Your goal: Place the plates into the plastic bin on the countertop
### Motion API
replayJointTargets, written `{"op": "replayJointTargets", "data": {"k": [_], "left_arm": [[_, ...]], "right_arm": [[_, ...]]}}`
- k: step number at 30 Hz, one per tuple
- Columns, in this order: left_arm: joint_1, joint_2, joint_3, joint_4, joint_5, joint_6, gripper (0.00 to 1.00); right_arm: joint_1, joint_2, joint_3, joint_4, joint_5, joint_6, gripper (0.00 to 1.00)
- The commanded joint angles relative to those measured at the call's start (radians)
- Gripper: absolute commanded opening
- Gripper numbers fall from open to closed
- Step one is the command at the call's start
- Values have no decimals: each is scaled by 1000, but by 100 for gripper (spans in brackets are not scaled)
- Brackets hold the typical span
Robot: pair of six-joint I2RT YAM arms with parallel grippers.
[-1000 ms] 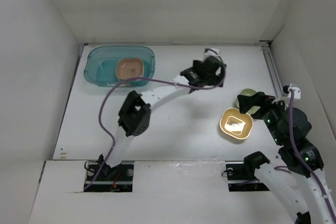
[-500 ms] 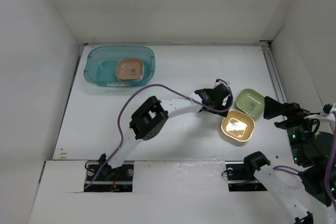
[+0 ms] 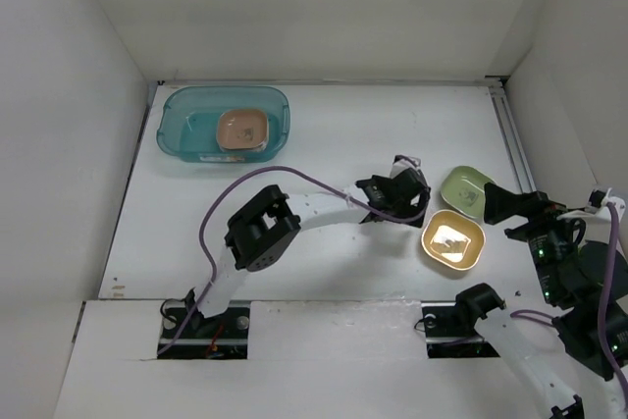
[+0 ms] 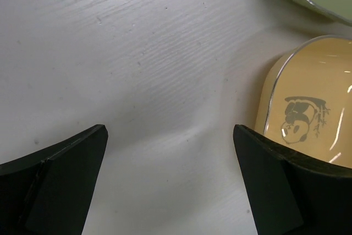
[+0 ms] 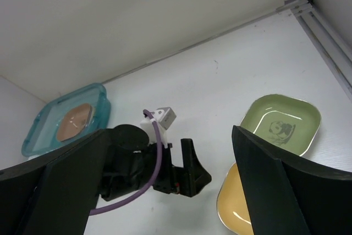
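Yellow plate (image 3: 452,240) lies flat on the white desk (image 3: 343,144), hollow side up. It is a rounded square, so no side is longer than another. A green plate (image 3: 467,191) of the same shape lies flat just behind it, hollow side up too. A thin strip of desk shows between them.

A little panda with bamboo is drawn inside the yellow plate. The green plate has a dark panda drawing as well. No words can be read on either.

At the back left of the desk sits the teal bin (image 3: 177,105), well apart from these two plates. Its long side runs left to right along the back wall. A brown plate (image 3: 242,129) lies flat inside it.

Down low over the desk is the left end effector (image 3: 407,205), just left of the yellow plate. Its fingers are spread wide, with only bare desk between them. On the right of the two plates, the right end effector (image 3: 502,208) is raised above the desk. Its fingers are spread wide too, and it holds nothing.
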Motion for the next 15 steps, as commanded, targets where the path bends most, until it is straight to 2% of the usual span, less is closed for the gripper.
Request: {"op": "replayJointTargets", "data": {"k": [1,6,11,15], "left_arm": [[2,-157,-30,50,-31,-28,99],[-53,-132,16,41,30,15,99],[-96,-14,108,-42,30,15,99],[-96,43,130,-69,30,5,90]], "right_arm": [[-5,13,-1,31,-29,-8,100],[-5,13,-10,31,-29,-8,100],[-5,13,-10,40,-47,-8,100],[-5,13,-10,40,-47,-17,100]]}}
